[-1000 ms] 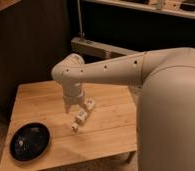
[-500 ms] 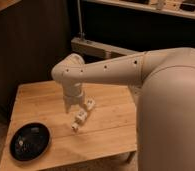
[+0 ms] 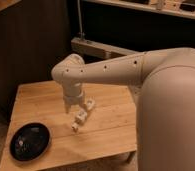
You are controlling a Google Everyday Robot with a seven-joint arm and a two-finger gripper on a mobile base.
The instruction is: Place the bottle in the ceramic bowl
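Note:
The ceramic bowl (image 3: 29,141) is a shallow black glossy dish with pale specks inside. It sits on the front left corner of the wooden table (image 3: 113,122). The bottle (image 3: 79,120) is a small white object lying slantwise on the table's middle, right of the bowl and well apart from it. My gripper (image 3: 77,106) hangs from the white arm and points down, well above the table. I cannot tell whether it touches the bottle.
My large white arm (image 3: 141,70) and body cover the right side of the view and the table's right end. A dark wall and a shelf unit (image 3: 101,47) stand behind the table. The floor shows at the lower left.

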